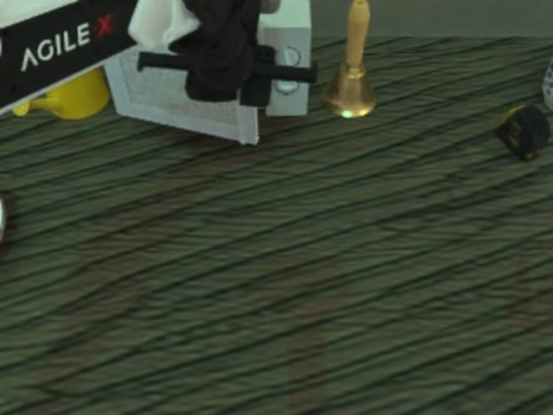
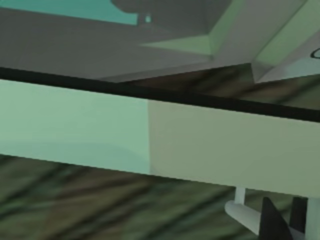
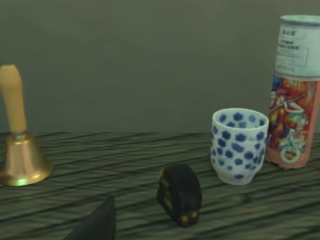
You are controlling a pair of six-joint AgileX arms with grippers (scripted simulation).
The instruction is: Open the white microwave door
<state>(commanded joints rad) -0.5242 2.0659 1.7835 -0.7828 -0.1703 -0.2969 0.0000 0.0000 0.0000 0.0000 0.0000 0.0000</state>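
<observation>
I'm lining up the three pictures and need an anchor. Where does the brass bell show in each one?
Top view: the brass bell stands at the far edge, just right of the microwave.
Left wrist view: not in it.
Right wrist view: the bell is at the picture's left edge.
Shared landmark: the black tape measure, seen in the top and right wrist views.

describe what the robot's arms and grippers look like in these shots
The left arm is black with white AGILE lettering and a red X, plus a white section. Its left gripper is a bulky black block with a black crossbar. Of the right arm, only a dark finger tip shows.
</observation>
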